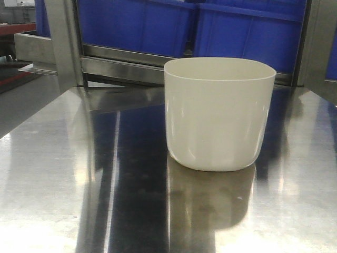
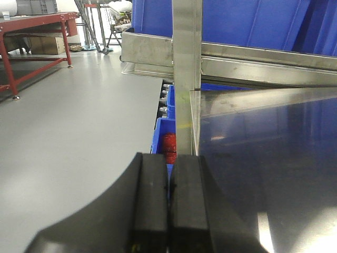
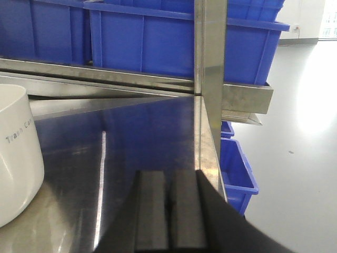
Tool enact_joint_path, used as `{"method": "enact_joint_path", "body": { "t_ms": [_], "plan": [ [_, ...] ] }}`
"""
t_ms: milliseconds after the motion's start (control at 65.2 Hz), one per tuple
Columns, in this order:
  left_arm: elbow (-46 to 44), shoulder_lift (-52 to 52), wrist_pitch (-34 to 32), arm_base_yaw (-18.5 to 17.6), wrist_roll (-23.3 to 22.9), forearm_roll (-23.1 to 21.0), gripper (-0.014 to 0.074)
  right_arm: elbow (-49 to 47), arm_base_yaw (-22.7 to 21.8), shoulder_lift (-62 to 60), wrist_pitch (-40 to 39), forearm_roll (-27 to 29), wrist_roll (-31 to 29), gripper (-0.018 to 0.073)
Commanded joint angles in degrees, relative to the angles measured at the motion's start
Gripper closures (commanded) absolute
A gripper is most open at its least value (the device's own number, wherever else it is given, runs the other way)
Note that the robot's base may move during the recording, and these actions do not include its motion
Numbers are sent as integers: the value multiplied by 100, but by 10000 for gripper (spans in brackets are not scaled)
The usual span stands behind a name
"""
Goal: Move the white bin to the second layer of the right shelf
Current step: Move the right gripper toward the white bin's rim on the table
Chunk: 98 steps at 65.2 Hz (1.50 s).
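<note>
Both pairs are pressed together, holding nothing: left fingers (image 2: pixel 150 205) at the left edge of the table (image 2: pixel 274 158), right fingers (image 3: pixel 152 211) at its right edge. White bin (image 1: pixel 218 113) stands upright on the table in front of blue crates (image 1: pixel 237 31), clear of both.

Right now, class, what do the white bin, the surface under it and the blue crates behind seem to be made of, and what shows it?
White bin: probably plastic, smooth and slightly glossy; soft highlights on plain walls.
Steel tabletop: polished metal, likely stainless steel; it mirrors the bin and crates.
Blue crates: apparently moulded plastic, semi-matte; uniform colour, ribbed walls.
</note>
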Motion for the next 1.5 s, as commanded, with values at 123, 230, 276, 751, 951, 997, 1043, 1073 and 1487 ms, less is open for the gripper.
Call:
{"method": "enact_joint_path", "body": {
  "t_ms": [123, 230, 276, 751, 951, 997, 1043, 1073, 1487],
  "plan": [
    [211, -102, -498, 15, -17, 0, 512, -96, 4, -114, -518, -53, -43, 513],
    [211, -102, -498, 15, -17, 0, 512, -96, 4, -114, -518, -53, -43, 513],
    [211, -102, -498, 15, -17, 0, 512, -96, 4, -114, -518, -53, -43, 513],
    [211, -102, -498, 15, -17, 0, 512, -96, 4, -114, -518, -53, -43, 513],
    [211, -102, -498, 15, -17, 0, 512, -96, 3, -114, -543, -53, -43, 513],
    [211, -102, -498, 15, -17, 0, 512, -96, 3, -114, -543, -53, -43, 513],
    [211, -102, -498, 15, -17, 0, 512, -96, 3, -114, -543, -53, -43, 513],
    [211, -102, -498, 15, -17, 0, 512, -96, 3, -114, -543, -53, -43, 513],
    [211, -102, -498, 15, -17, 0, 512, -474, 3, -45, -334, -44, -43, 513]
  ]
}}
